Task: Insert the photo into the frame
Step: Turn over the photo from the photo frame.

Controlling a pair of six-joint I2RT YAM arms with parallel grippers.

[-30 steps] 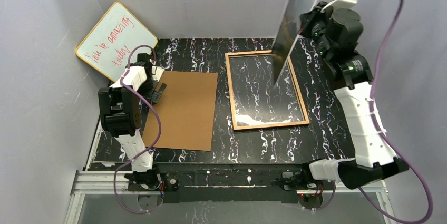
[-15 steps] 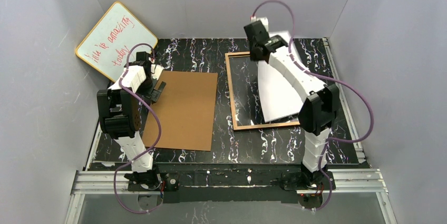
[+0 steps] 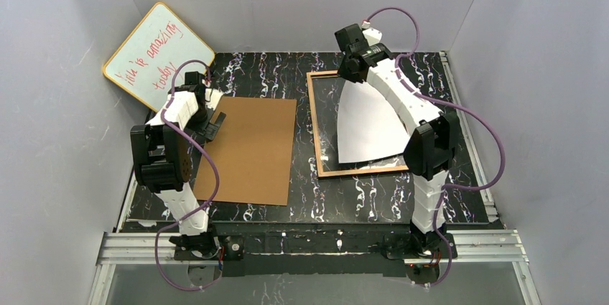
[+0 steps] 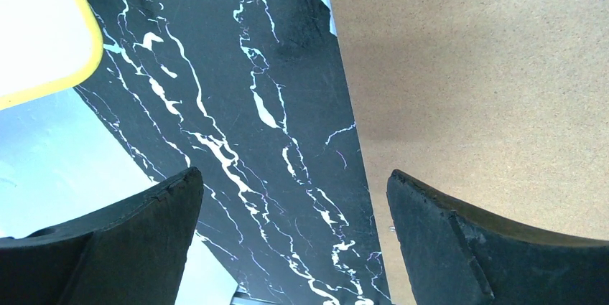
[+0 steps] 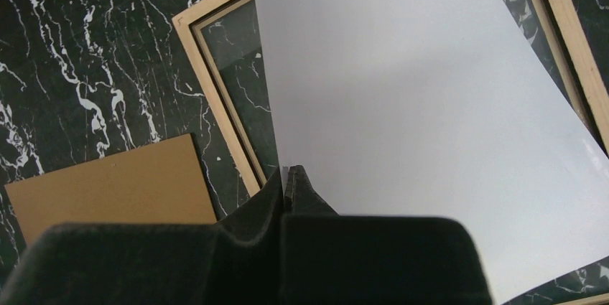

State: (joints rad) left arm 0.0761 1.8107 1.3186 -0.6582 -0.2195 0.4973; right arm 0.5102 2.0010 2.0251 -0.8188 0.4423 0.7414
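The frame (image 3: 316,127) lies flat on the marble table, wood-coloured back up, glass showing the marble through it. The photo (image 3: 370,125) hangs over it white side up, curved, its near edge resting on the frame's near part. My right gripper (image 3: 347,74) is shut on the photo's far corner, above the frame's far edge. In the right wrist view the photo (image 5: 424,104) fills the middle and the frame's rail (image 5: 215,97) runs to its left, with the right gripper (image 5: 286,173) pinching the sheet. My left gripper (image 4: 294,197) is open and empty, low over bare table beside the backing panel.
The brown hardboard backing panel (image 3: 251,148) lies left of the frame, also in the left wrist view (image 4: 488,68) and right wrist view (image 5: 108,190). A yellow-edged whiteboard (image 3: 158,52) with red writing leans in the back left corner. Grey walls enclose the table.
My right arm swung from the right side over the frame, bringing the photo down from upright until it drapes white side up on the frame. The left arm stayed still.
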